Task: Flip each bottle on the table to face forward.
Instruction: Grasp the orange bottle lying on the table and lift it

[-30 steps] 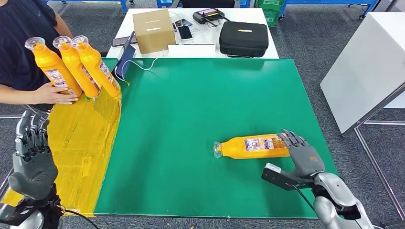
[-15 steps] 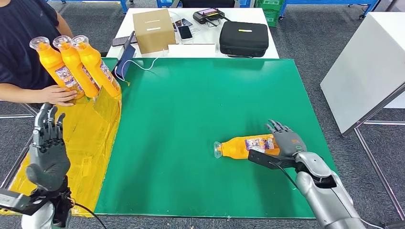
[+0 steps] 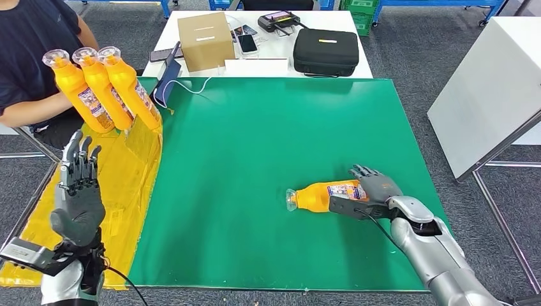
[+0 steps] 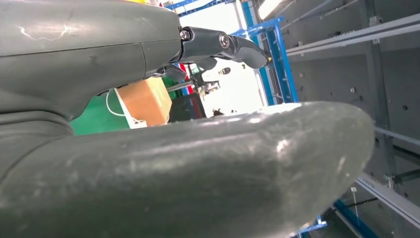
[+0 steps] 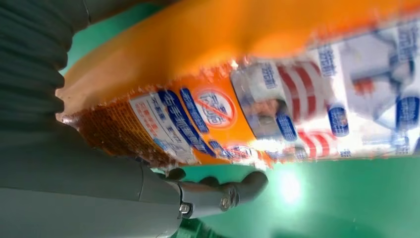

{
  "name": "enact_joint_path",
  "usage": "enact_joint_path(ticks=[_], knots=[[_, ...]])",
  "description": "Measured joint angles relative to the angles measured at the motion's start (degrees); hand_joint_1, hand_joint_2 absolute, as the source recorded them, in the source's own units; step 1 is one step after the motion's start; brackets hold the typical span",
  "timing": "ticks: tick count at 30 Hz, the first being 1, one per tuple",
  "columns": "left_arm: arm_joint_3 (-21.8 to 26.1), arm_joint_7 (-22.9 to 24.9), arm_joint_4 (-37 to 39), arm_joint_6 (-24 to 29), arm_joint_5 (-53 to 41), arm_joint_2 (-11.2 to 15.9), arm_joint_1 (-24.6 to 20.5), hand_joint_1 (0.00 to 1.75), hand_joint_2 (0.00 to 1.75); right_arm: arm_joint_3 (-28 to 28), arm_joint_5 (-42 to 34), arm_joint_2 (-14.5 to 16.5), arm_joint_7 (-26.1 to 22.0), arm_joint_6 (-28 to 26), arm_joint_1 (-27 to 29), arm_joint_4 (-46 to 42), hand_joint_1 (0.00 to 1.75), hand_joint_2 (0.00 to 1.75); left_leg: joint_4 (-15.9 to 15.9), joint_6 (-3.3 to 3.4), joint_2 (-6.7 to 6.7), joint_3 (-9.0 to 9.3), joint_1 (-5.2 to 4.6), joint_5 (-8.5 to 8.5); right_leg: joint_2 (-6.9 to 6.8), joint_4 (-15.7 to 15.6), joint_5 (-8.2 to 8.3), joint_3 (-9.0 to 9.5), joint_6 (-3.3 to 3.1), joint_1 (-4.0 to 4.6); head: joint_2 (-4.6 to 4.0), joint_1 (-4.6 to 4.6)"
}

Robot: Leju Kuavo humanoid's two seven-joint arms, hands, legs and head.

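Note:
An orange bottle (image 3: 319, 196) lies on its side on the green mat (image 3: 268, 134), its clear cap toward my left and its label up. My right hand (image 3: 376, 187) is at its base end, fingers extended over the far side. In the right wrist view the bottle's label (image 5: 277, 94) sits close against the hand (image 5: 74, 173), with a dark finger (image 5: 242, 187) beneath it. My left hand (image 3: 78, 197) is raised over the yellow taped area (image 3: 121, 191), fingers apart and holding nothing; the left wrist view shows it (image 4: 173, 173) up close. Three more orange bottles (image 3: 102, 86) lean together at the far left.
A person in a dark shirt (image 3: 29, 57) sits at the far left behind the three bottles. Beyond the mat a white table holds a cardboard box (image 3: 204, 39), a black case (image 3: 325, 51) and phones. A white panel (image 3: 491, 89) stands to the right.
My right hand has moved left onto the bottle's base. My left hand has risen and shifted right. The person's hand has drawn back from the three bottles.

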Motion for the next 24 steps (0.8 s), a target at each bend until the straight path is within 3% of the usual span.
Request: enact_joint_path(ticks=[4, 10, 19, 23, 24], knots=[[-1.6, -0.1, 2.8, 1.3, -0.3, 0.4, -2.3, 0.0, 0.0, 3.1, -4.7, -2.5, -2.4, 3.7, -2.7, 3.8, 1.75, 1.75, 0.1, 0.01, -0.07, 0.09, 0.04, 0.0, -0.04, 0.0, 0.01, 0.03, 0.02, 0.03, 0.0, 0.04], [-2.9, 0.5, 5.7, 0.6, 2.0, 1.0, -3.5, 0.0, 0.0, 5.3, -12.0, -4.8, -2.0, 2.8, -3.6, 5.5, 1.75, 1.75, 0.2, 0.03, -0.08, 0.09, 0.05, 0.01, -0.04, 0.0, 0.05, 0.27, 0.09, 0.04, 0.0, 0.03], [-2.9, 1.4, 6.3, -1.4, 4.3, 1.4, -2.8, 0.0, 0.0, 5.3, -17.0, -4.6, -0.4, 1.1, -3.2, 4.9, 1.75, 1.75, 0.3, 0.03, -0.07, 0.07, 0.06, 0.01, -0.03, 0.0, 0.1, 0.29, 0.15, 0.05, 0.0, 0.03], [-2.8, 3.3, 5.2, -2.1, 6.4, 1.4, -0.8, 0.0, 0.0, 2.7, -22.3, -1.8, -2.3, -6.1, 0.1, 1.4, 1.75, 1.75, 0.3, 0.04, 0.01, -0.01, 0.12, -0.01, 0.07, 0.0, 0.1, 0.32, 0.15, 0.17, 0.0, 0.07], [-2.8, 4.1, 4.5, -2.4, 7.2, 1.3, 0.2, 0.0, 0.44, 1.2, -24.1, 0.0, -3.0, -8.8, 1.9, -0.4, 1.75, 1.75, 0.3, 0.04, 0.08, -0.05, 0.14, -0.01, 0.15, 0.0, 0.11, 0.25, 0.15, 0.2, 0.0, 0.07]])
